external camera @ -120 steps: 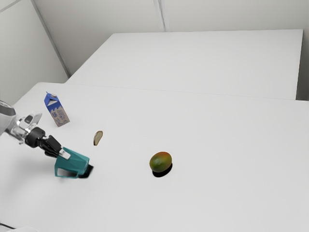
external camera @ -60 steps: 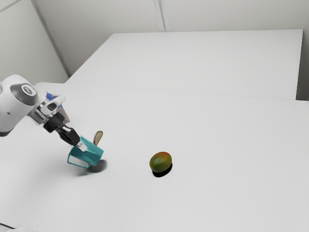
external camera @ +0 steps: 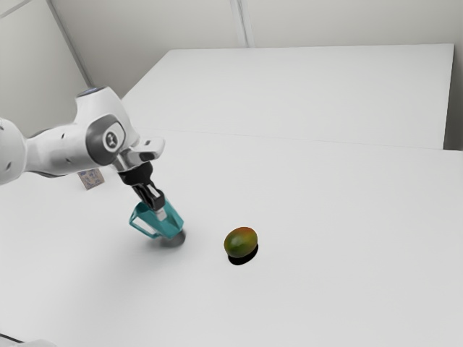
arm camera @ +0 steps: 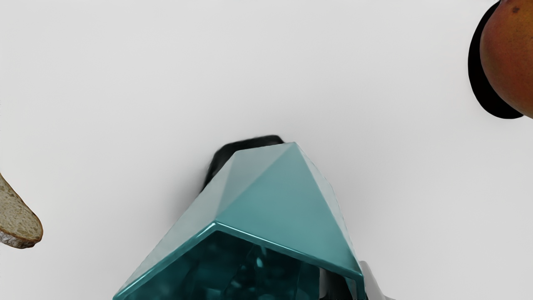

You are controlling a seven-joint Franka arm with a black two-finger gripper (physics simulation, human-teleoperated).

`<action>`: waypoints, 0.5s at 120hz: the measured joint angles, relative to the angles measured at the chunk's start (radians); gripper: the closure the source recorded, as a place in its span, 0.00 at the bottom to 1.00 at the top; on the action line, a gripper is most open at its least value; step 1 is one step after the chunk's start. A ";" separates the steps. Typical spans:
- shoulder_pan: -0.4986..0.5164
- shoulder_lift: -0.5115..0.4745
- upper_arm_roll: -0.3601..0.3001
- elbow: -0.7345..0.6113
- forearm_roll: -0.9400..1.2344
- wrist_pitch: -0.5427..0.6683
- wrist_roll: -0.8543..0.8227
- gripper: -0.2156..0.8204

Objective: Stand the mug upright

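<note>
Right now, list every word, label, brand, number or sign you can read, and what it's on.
No legible text, so nothing to quote.
Carton: printing on its side, too small to read.
Arm: round mark on a joint, too small to read.
Mug, mango, bread slice: no lettering on the sides in view.

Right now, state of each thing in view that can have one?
Teal faceted mug with handle: tilted, not upright, mouth uncovered.
Black two-finger gripper: shut on the mug's wall near the rim.
Red-and-green oval mango: whole, resting on the table.
Brown-crusted bread slice: cut, lying on the table.
Small printed box: partly hidden by the arm, open or closed can't be told.
</note>
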 joint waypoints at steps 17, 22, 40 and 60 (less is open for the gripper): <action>-0.002 -0.007 -0.045 -0.025 0.042 0.051 -0.093 0.97; 0.000 -0.010 -0.061 -0.034 0.048 0.061 -0.120 0.97; -0.004 -0.007 -0.095 -0.043 0.084 0.089 -0.209 0.97; -0.002 0.004 -0.106 -0.043 0.121 0.101 -0.291 0.97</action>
